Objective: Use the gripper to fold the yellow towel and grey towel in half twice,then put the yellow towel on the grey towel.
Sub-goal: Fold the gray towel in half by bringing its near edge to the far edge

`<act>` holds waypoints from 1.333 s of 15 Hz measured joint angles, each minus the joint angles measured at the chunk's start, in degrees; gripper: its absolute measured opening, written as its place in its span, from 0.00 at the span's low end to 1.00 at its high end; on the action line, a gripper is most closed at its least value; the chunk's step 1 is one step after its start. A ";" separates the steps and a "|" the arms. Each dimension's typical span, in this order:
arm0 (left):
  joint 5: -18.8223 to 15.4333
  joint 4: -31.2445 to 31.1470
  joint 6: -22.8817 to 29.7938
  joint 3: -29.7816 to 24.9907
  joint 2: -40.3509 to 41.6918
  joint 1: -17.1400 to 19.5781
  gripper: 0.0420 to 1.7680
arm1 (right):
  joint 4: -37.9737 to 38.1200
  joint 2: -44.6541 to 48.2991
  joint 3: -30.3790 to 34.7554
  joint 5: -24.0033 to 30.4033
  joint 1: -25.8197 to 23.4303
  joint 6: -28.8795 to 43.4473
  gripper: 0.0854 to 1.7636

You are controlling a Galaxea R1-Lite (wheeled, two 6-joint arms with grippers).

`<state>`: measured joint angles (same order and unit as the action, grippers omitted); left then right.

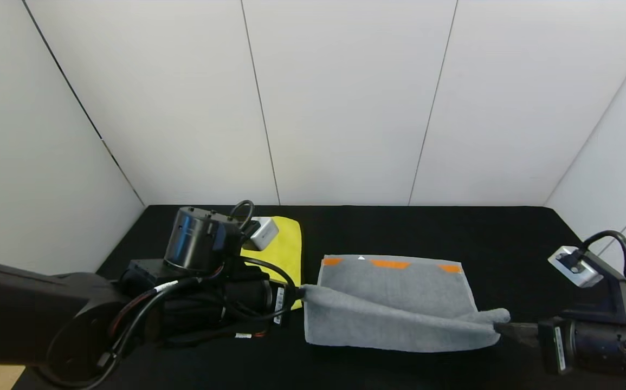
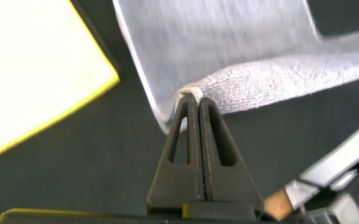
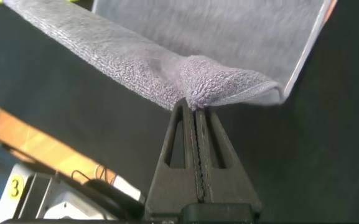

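My left claw (image 1: 300, 292) and right claw (image 1: 499, 326) each pinch a near corner of the grey towel (image 1: 399, 292), its first fold only beginning, while the yellow towel (image 1: 283, 249) lies far left, apparently already folded.

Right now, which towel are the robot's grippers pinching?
The grey towel, the bigger one with orange marks. The left gripper and right gripper each pinch a corner. The yellow towel lies untouched.

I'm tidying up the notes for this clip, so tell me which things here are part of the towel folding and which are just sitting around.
Part of the job:
- grey towel, near corners pinched in both hands
- yellow towel, flat beside it
- left hand, shut on the grey towel
- right hand, shut on the grey towel

Just there:
- black table
- white walls
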<state>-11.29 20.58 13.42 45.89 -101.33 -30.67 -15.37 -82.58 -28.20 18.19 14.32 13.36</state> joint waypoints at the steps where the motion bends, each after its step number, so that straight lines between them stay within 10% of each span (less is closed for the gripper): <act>1: -0.15 0.01 -0.56 1.68 -1.34 0.68 0.04 | -0.06 -1.84 -1.40 0.05 -0.68 -0.06 0.02; 16: -0.17 0.37 -4.25 16.46 -17.05 3.06 0.04 | -15.06 -19.93 -7.33 0.33 -7.52 -2.54 0.02; 20: 0.00 1.13 -5.55 16.98 -18.46 3.52 0.26 | -17.20 -21.58 -7.22 0.46 -8.24 -2.39 0.38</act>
<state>-11.29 21.71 7.88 62.87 -119.78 -27.15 -32.57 -104.16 -35.41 18.65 6.08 10.97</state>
